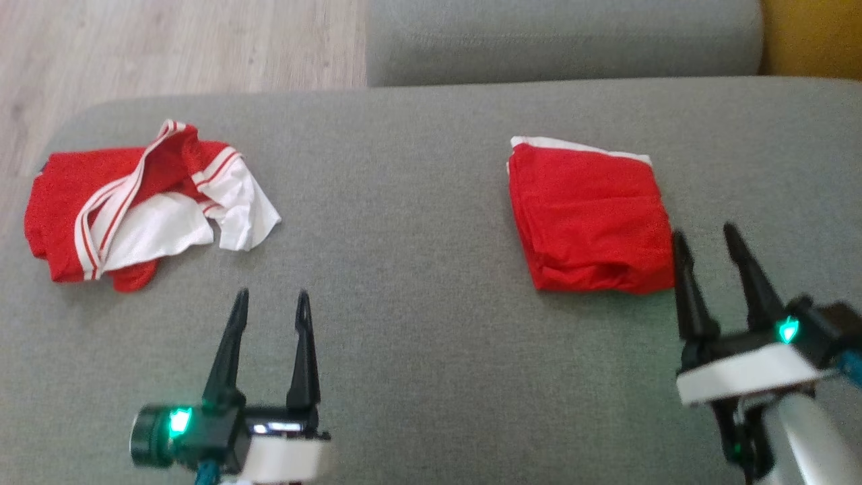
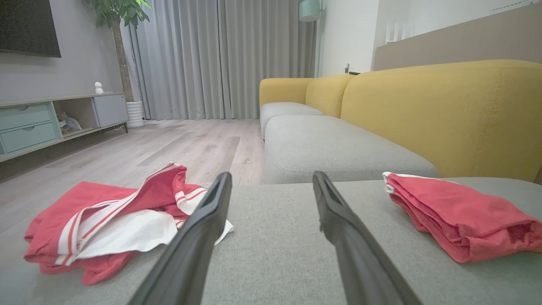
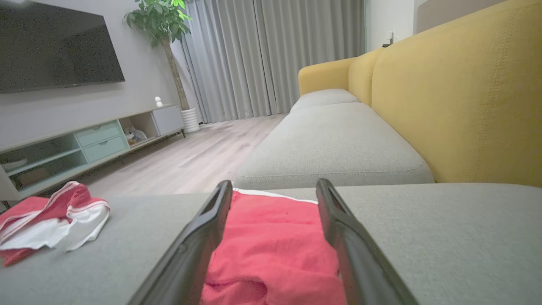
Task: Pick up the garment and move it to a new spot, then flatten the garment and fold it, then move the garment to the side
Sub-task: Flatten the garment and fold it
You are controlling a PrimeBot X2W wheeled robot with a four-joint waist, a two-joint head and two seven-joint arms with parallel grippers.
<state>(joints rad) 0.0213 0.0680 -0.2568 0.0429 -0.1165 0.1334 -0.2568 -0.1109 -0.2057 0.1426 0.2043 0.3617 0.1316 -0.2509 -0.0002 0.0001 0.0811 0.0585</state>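
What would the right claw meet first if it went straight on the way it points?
Probably the folded red fabric garment, lying just ahead of the right claw on the grey cushion; depth is unclear.

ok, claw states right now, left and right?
Left claw: open, empty.
Right claw: open, empty, at the folded garment.
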